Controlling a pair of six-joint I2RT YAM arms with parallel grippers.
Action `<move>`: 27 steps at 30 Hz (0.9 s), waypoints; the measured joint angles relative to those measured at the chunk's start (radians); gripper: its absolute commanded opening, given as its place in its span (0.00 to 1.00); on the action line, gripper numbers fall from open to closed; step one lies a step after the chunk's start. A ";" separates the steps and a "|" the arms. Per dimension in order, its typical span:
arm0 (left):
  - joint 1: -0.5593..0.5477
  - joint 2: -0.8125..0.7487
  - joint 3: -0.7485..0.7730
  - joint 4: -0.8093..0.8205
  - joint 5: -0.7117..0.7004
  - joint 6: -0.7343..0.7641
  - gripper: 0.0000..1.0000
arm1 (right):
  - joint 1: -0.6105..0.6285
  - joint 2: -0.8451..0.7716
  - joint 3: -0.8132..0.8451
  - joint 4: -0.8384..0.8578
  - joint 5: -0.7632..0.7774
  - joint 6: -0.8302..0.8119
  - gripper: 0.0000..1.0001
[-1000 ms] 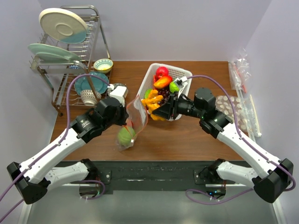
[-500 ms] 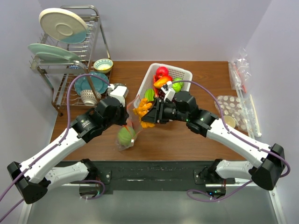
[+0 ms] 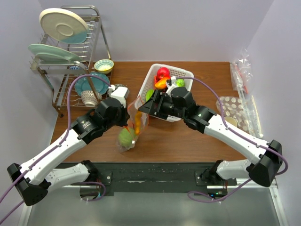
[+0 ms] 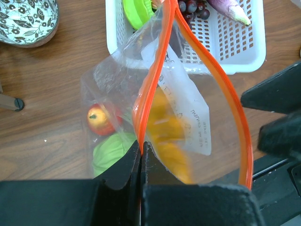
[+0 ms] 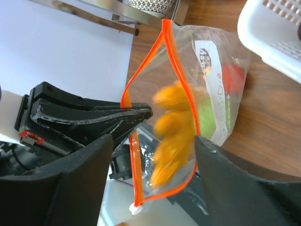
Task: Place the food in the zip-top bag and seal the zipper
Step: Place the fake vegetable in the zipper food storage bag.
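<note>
The left tool (image 4: 141,149) is pinched fully shut on the zipper (image 4: 157,70), gripping the orange-red strip at one side of the mouth and holding that edge up. The zip-top bag (image 4: 188,117) sits on the bench (image 4: 56,94) just beside the near corner of the white basket (image 4: 235,52), between the two arms, with its lower end down on the wood and its mouth raised toward the basket. The mouth gapes wide, the two halves of the strip bowed apart into a long loop. The right tool (image 5: 154,139) hangs right at this opening with its fingers spread far apart and nothing held between them. A lumpy orange-yellow piece of food (image 5: 171,132) shows blurred inside the loop of the strip, in the upper part of the bag. Deeper in the bag lie a red apple (image 4: 100,118) and a green piece of food (image 4: 109,151), close together. A white printed label shows on the clear plastic. The basket holds more food, among it dark grapes (image 4: 190,7) and a green piece at its near edge. A patterned bowl (image 4: 28,19) stands on the bench well apart from the bag, on the left arm's side.
</note>
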 measured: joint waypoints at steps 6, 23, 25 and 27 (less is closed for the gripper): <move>0.000 0.000 0.000 0.000 0.000 0.000 0.00 | 0.031 0.016 0.028 -0.016 0.021 -0.004 0.77; 0.000 -0.026 0.000 -0.008 -0.009 0.002 0.03 | 0.004 -0.102 0.156 -0.223 0.489 -0.449 0.99; 0.000 -0.033 0.000 -0.008 -0.009 0.002 0.03 | -0.029 -0.054 0.185 -0.253 0.489 -0.484 0.99; 0.000 -0.043 0.000 -0.008 -0.009 0.002 0.00 | -0.083 -0.013 0.190 -0.276 0.470 -0.509 0.99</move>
